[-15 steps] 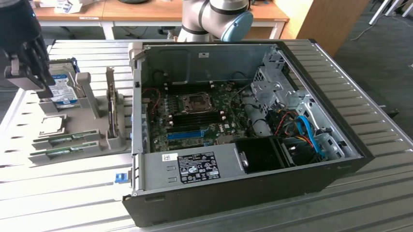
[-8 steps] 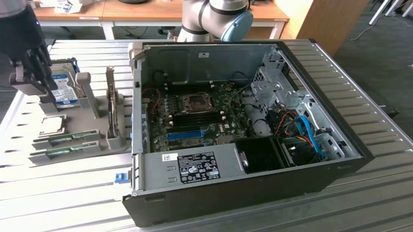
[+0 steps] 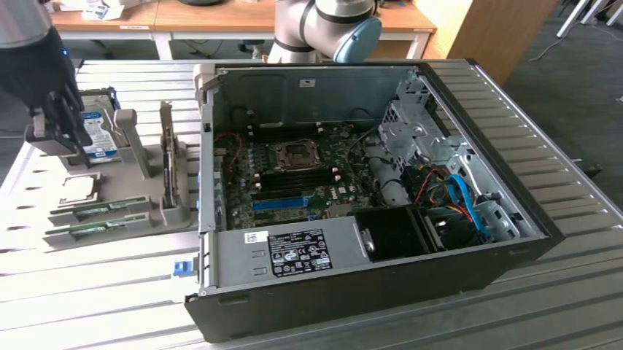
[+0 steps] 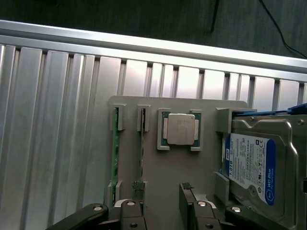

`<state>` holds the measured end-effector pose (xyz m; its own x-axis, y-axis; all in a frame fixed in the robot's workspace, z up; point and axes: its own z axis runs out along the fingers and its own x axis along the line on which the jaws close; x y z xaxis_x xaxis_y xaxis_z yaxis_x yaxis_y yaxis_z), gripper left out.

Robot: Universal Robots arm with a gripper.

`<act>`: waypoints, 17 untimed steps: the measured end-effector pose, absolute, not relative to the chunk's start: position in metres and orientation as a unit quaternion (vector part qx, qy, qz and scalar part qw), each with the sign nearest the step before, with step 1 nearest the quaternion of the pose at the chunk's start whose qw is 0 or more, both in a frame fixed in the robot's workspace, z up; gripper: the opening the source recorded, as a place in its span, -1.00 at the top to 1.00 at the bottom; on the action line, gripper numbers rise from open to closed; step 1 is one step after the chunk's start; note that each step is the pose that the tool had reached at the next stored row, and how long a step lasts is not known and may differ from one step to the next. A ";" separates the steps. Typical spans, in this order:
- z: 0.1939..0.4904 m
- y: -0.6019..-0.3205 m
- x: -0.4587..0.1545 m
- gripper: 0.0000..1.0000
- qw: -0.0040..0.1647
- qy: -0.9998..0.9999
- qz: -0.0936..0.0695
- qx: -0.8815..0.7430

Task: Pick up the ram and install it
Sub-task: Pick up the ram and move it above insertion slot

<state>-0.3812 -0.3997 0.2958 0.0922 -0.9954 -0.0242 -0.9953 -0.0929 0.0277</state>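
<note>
Pincer (image 4: 162,188) open; hovers over ram (image 4: 142,148) in grey holder (image 4: 160,167)

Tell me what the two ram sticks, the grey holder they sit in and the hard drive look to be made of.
Ram sticks: green circuit board, seen edge-on, matte.
Grey holder: probably moulded or printed plastic, going by the flat matte grey and blocky clips; not certain.
Hard drive: bare silver metal casing with a dull sheen, and a smooth blue-white label stuck on top.
</note>
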 end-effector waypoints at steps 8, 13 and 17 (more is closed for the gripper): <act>0.281 -0.400 -0.382 0.17 0.002 -0.673 -0.018 0.739; 0.272 -0.400 -0.382 0.17 0.002 -0.673 -0.018 0.739; 0.265 -0.400 -0.382 0.17 0.002 -0.673 -0.018 0.739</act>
<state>-0.3821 -0.3998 0.2650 0.0922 -0.9955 -0.0241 -0.9953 -0.0928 0.0279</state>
